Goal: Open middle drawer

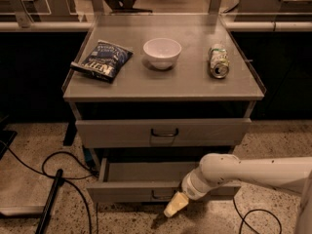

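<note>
The middle drawer (pixel 131 191) is the second grey front below the tabletop. It stands pulled out toward me, and its plain grey tray (pixel 146 171) shows inside. Its small dark loop handle (pixel 160 195) sits at the centre of the front. My gripper (pixel 175 204), with a cream tip on a white arm (pixel 243 172), reaches in from the right. It sits just below and right of that handle, at the front's lower edge. The upper drawer (pixel 164 132), which has a shadow under its handle, is closed.
On the cabinet top (pixel 195 82) lie a blue snack bag (pixel 102 60), a white bowl (pixel 162 52) and a can on its side (pixel 219 61). Black cables (pixel 58 174) run over the speckled floor at the left, and another cable (pixel 253 218) at the lower right.
</note>
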`<state>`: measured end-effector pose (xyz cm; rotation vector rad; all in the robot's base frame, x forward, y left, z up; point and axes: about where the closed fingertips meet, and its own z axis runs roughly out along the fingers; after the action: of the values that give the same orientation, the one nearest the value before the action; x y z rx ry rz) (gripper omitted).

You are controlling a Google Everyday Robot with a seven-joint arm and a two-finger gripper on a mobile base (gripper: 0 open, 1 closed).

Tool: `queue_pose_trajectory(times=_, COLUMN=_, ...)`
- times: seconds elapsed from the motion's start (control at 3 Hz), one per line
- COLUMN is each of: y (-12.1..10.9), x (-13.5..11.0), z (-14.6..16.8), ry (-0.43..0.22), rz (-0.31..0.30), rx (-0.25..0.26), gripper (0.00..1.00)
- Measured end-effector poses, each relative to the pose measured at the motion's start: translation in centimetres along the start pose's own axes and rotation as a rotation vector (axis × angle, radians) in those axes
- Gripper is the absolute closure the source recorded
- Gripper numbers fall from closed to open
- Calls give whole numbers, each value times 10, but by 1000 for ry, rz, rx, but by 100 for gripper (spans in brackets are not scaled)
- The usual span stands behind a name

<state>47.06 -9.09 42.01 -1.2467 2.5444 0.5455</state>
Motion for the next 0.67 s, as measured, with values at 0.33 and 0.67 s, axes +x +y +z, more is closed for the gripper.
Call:
queue_pose_trajectory(times=0.33, y=33, x=22, z=-19, ry=31, rz=-4, rx=-50, gripper=0)
queue_pose_trajectory(times=0.67, y=64, x=40, z=-43, ry=31, rz=5, rx=-66, gripper=0)
